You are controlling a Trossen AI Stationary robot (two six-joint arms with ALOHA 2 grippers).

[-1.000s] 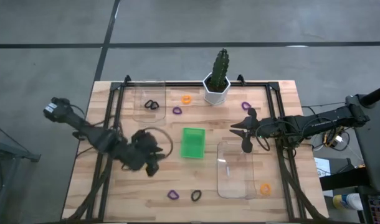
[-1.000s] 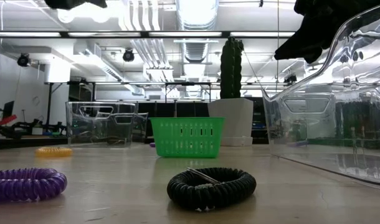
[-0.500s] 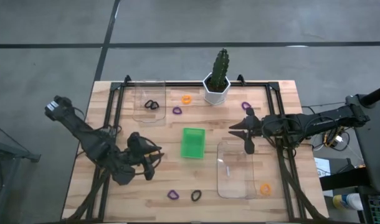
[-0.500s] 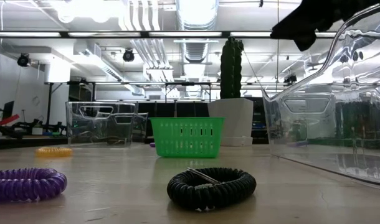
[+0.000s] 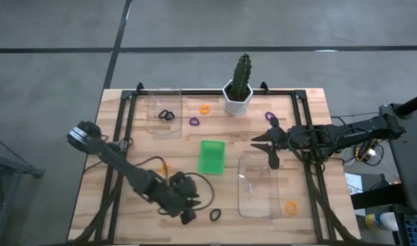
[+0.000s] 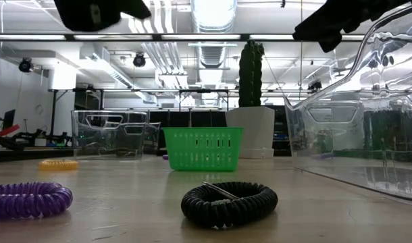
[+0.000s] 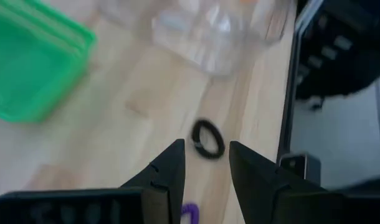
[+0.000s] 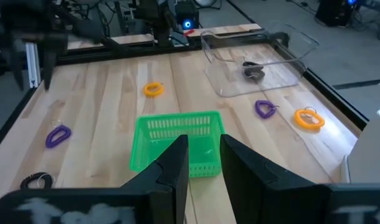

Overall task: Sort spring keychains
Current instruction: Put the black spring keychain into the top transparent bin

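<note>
Several spring keychains lie flat on the wooden table. A black one and a purple one are at the near edge. An orange one lies left of the green tray. My left gripper hovers open just left of the black keychain, and in the high view it covers the purple one. My right gripper hangs open above the far end of the right clear tray, holding nothing. Another black keychain lies in the far-left clear tray.
More keychains lie at the far side: orange, purple and purple. Another orange one lies right of the right clear tray. A potted cactus stands at the far edge. Black frame rails run along both table sides.
My left gripper has swung from left of the green tray toward the table's near edge and to the right. It has sunk toward the black and purple keychains, still open. My right gripper has risen a little.
</note>
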